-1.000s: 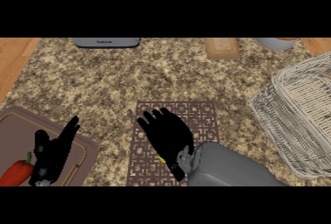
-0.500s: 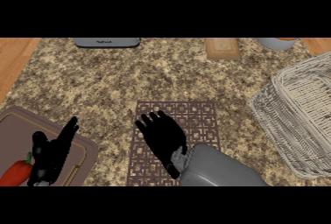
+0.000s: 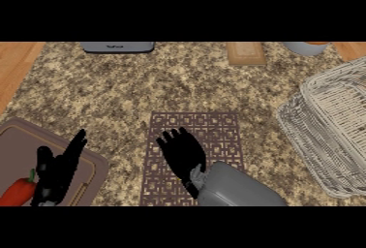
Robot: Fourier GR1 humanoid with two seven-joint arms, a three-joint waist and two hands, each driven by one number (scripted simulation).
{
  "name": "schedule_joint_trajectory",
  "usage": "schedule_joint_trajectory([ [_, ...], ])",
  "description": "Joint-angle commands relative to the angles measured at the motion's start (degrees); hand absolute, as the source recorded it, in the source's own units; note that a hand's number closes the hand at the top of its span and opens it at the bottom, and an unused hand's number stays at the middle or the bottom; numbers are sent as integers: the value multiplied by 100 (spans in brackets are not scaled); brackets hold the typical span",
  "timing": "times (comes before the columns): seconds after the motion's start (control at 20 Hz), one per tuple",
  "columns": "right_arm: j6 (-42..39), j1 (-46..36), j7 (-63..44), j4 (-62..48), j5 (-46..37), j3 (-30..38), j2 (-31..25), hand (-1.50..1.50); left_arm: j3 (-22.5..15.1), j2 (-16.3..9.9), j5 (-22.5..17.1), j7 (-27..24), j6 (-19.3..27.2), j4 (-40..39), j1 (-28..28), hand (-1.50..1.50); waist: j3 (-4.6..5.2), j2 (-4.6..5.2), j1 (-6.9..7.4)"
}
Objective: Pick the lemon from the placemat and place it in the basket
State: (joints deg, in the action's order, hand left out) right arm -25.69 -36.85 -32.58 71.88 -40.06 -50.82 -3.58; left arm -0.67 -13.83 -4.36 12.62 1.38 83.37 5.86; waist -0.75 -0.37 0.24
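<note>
Cannot see the lemon anywhere. Cannot tell if hidden under the right hand or not.

Over the lower half of the brown placemat (image 3: 194, 122): the right hand (image 3: 183, 154), black, back side up. Fingers straight and spread apart a little, pointing away toward the far side of the counter. Not curled round anything that shows. Behind it, the grey forearm (image 3: 232, 189), coming in from the bottom edge and covering the placemat's near right corner.

On the placemat itself: a pattern of small holes and squares. Lying flat on the speckled stone counter (image 3: 143, 87), about in the middle.

To the right, well apart from the right hand: the pale woven basket (image 3: 336, 128), big, with ribbed walls, partly cut off by the right edge.

At the lower left: the left hand (image 3: 60, 167), black too, seen from its side. Fingers straight and kept close together, thumb a bit apart, holding nothing. Resting above a brown cutting board (image 3: 16, 145) with a raised rim. On that board, just beside the left hand: a red pepper (image 3: 17, 192) with a green stem.

Along the far edge: a grey appliance (image 3: 118, 46), a small wooden block (image 3: 247, 52) and a grey bowl (image 3: 307, 47).
</note>
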Motion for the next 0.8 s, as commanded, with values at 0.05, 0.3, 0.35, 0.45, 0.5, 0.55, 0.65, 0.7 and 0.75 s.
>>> schedule_joint_trajectory([
  [0.05, 99, 328, 296, 140, -254, -29, -189, -150, -56, 231, 111, 197, 116, -612, -61, 0, 76, 43, -43],
  [0.3, 299, 210, 336, -493, -523, 84, 258, -150, -198, 358, 123, 20, -13, -393, 238, 0, 75, 48, 14],
  [0.35, 160, 205, 319, -405, -472, 177, 302, -150, -12, 186, 17, 193, -87, -353, 164, 0, 75, 43, 7],
  [0.45, 206, 289, 527, -317, -541, 255, 88, -150, -32, 202, -21, 338, -94, -41, 302, 0, 73, 36, 9],
  [0.5, 258, 325, 661, -318, -591, 270, -94, -150, 179, 99, -72, 1, -207, -550, 176, 0, 76, 43, -13],
  [0.55, 222, 178, 704, -696, -652, 242, 185, 150, 5, 198, 81, 252, -62, -332, 103, 0, 74, 48, 15],
  [0.65, 405, 367, 827, -328, -936, -127, 92, 150, -1, 142, 41, 347, -145, -140, 292, 0, 73, 34, 12],
  [0.7, 417, 52, 1008, -682, -967, -31, 223, 150, 162, 49, -32, -119, -326, -511, 317, 0, 77, 50, 44],
  [0.75, 563, 174, 1118, -632, -1111, -178, 65, 150, 24, 266, 85, 123, -131, -731, -75, 0, 77, 56, -16],
])
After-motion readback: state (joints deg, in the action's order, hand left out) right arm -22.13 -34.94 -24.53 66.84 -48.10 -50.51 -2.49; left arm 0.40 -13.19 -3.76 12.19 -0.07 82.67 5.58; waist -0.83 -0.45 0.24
